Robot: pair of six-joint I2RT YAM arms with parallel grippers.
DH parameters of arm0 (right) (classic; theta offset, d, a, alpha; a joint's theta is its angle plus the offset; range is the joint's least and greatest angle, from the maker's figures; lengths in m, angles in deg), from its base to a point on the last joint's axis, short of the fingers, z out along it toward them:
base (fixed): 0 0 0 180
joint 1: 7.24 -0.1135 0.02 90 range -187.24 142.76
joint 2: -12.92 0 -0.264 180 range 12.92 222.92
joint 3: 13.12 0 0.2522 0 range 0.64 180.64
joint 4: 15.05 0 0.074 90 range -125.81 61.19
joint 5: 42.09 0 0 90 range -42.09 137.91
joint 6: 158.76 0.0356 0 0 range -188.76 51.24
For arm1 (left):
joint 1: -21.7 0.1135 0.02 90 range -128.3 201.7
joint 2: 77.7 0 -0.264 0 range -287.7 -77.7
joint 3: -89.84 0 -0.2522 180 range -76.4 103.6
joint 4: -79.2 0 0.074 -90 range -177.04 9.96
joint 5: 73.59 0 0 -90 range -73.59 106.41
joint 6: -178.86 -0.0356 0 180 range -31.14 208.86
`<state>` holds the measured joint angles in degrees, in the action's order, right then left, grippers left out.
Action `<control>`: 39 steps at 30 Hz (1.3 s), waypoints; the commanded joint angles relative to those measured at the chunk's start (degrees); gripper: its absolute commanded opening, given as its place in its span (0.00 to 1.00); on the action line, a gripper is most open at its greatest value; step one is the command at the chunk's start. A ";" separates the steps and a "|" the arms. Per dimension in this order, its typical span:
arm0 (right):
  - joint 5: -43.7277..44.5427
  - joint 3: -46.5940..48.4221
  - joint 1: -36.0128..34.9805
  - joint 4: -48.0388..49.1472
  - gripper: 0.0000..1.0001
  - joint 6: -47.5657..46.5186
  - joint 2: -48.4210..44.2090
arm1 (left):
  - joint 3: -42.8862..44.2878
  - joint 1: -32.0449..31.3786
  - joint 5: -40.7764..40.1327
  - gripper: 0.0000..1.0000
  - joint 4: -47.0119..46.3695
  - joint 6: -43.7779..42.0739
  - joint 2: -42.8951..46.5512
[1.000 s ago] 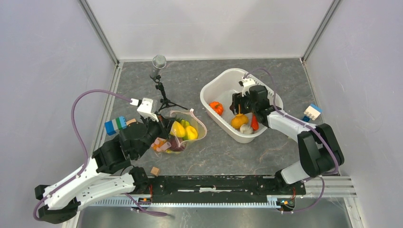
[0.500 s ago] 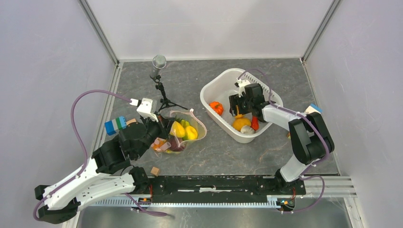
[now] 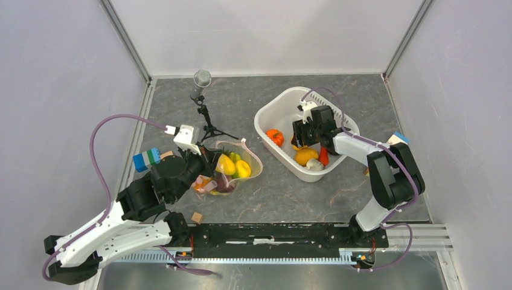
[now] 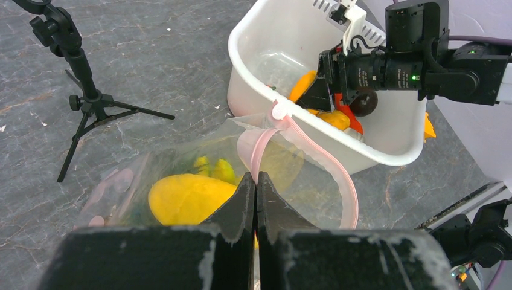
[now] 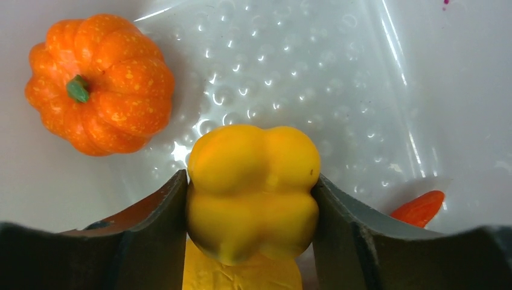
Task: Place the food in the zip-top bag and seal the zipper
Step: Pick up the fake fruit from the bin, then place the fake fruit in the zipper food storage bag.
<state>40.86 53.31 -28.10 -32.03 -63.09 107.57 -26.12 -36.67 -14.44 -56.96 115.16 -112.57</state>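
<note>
The zip-top bag (image 3: 236, 164) lies open on the table with a yellow mango (image 4: 184, 196) and other food inside. My left gripper (image 4: 256, 179) is shut on the bag's mouth edge at the pink zipper (image 4: 338, 175), which loops out to the right. It also shows in the top view (image 3: 205, 162). My right gripper (image 5: 250, 178) is inside the white tub (image 3: 284, 95) and shut on a yellow toy pepper (image 5: 253, 151). It also shows in the top view (image 3: 302, 139). An orange pumpkin (image 5: 99, 81) lies to the left of it and an orange-red piece (image 5: 419, 207) to the right.
The tub also holds a yellow-orange fruit (image 3: 305, 156), a white piece (image 3: 313, 164) and a red piece (image 3: 324, 156). A microphone on a tripod (image 3: 202, 81) stands behind the bag. A blue-green block stack (image 3: 147, 159), a small wooden cube (image 3: 196, 217) and a blue-white block (image 3: 396, 142) lie around.
My right arm has drawn its elbow inward and the gripper has moved a little lower inside the tub. The left arm and the bag have not moved.
</note>
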 commanded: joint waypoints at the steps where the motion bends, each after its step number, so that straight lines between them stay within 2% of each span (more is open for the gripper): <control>1: 0.06 0.99 0.48 2.68 0.44 -0.36 -5.58 | 0.36 -0.21 0.53 0.03 -2.33 1.99 0.24; 9: -4.68 -8.62 0.82 15.59 0.44 1.32 -24.80 | 0.35 -0.24 0.22 0.03 -1.96 1.99 0.78; 12: -11.28 -9.92 0.78 17.53 0.44 3.95 -29.25 | 0.30 -0.24 0.42 0.03 -2.05 1.99 0.54; 16: -23.96 -13.43 0.05 25.77 0.44 11.76 -33.34 | 0.34 -0.25 0.97 0.03 -2.56 1.99 -0.17; 19: -26.69 -14.68 -4.54 30.32 0.44 14.54 -35.57 | 0.35 -0.25 1.32 0.03 -2.93 1.97 -0.70; 24: -23.28 -13.86 -17.02 31.78 0.45 11.43 -37.94 | 0.65 -0.22 2.17 0.03 -2.94 2.10 -1.56; 28: -22.66 -12.15 -23.50 32.50 0.45 9.14 -36.67 | 1.17 -0.21 2.72 0.03 -2.84 2.26 -1.98; 34: -17.50 -6.60 -31.34 23.66 0.46 2.12 -30.26 | 2.22 -0.22 3.71 0.03 -2.49 2.08 -2.27; 39: -6.82 -1.14 -36.31 16.33 0.46 -4.58 -24.20 | 2.38 -0.18 6.16 0.03 -3.10 1.55 -2.56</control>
<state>24.08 46.73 -61.54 -9.82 -60.44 79.79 -26.12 -36.67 -10.33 -57.18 115.16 -114.89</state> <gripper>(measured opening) 0.692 0.040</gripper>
